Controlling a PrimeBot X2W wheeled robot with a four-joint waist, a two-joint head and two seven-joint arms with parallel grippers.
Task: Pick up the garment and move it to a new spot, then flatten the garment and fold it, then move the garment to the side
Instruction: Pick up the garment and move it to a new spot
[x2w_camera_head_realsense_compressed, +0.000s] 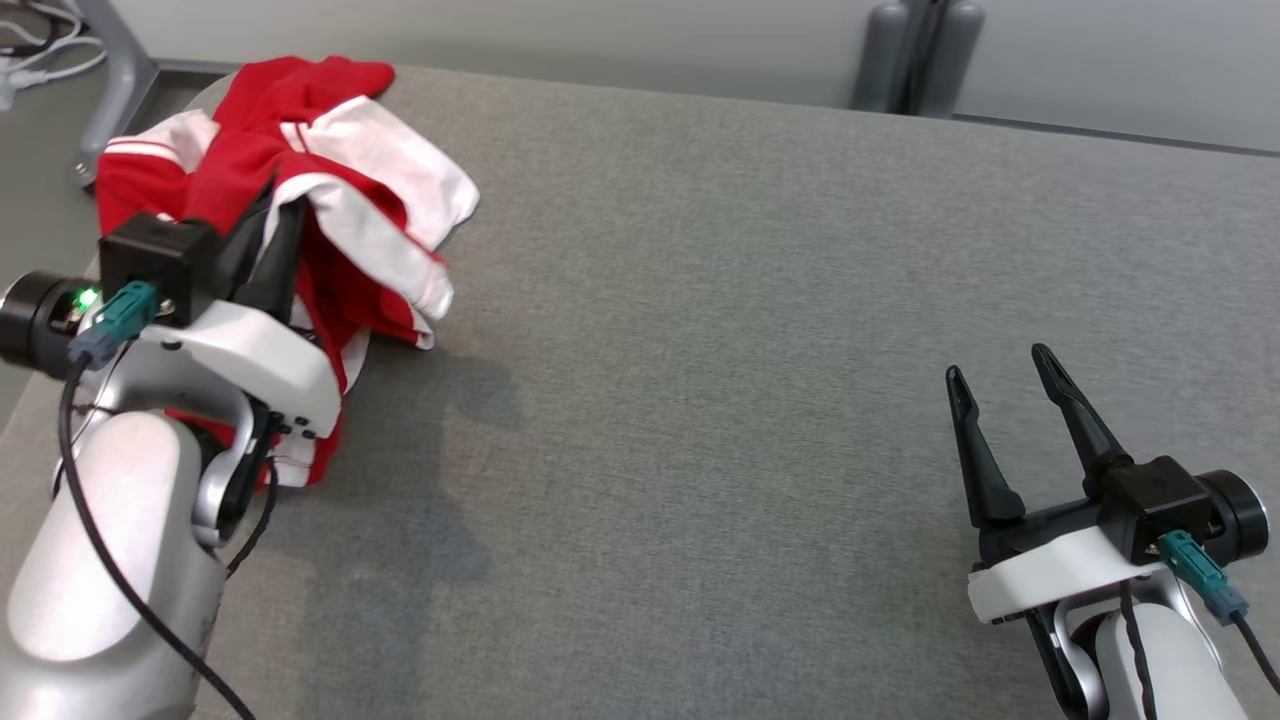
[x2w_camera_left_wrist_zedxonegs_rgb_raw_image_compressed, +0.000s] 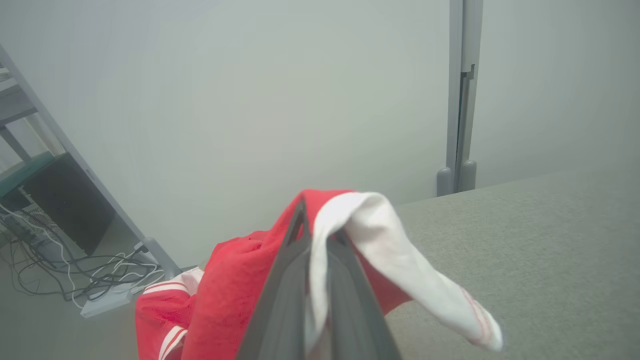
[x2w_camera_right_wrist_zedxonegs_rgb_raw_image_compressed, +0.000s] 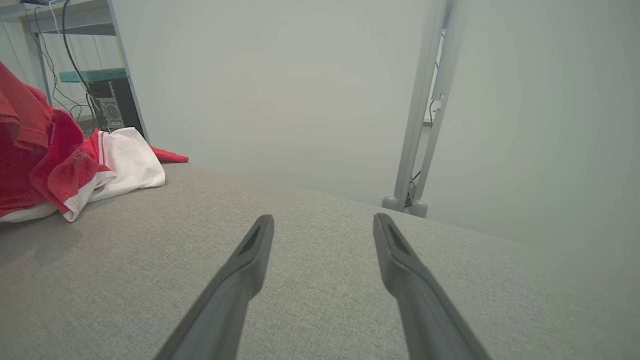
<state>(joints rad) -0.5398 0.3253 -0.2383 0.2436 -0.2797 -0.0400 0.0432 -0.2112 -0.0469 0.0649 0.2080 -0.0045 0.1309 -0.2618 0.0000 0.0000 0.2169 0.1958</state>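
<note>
Step in hand, as I judge it: pickup. My left gripper (x2w_camera_left_wrist_zedxonegs_rgb_raw_image_compressed: 320, 227) is clamped on a white fold of the red-and-white garment (x2w_camera_head_realsense_compressed: 330, 170), bunched at the table's (x2w_camera_head_realsense_compressed: 750, 300) far left corner. Right gripper (x2w_camera_head_realsense_compressed: 998, 362) idle, fingers apart. Next I must lift clear and carry toward centre. The left wrist view confirms the pinch; in the head view cloth hides it.

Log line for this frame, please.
phase: pick up | left gripper: shut on garment | right gripper: open, over table | garment: bunched, table's left

Around the dark-fingered left tool (x2w_camera_left_wrist_zedxonegs_rgb_raw_image_compressed: 320, 230), the garment (x2w_camera_head_realsense_compressed: 250, 110) is red with white panels and thin white stripes. Beneath the tool, the bench (x2w_camera_head_realsense_compressed: 750, 300) is plain grey.
</note>
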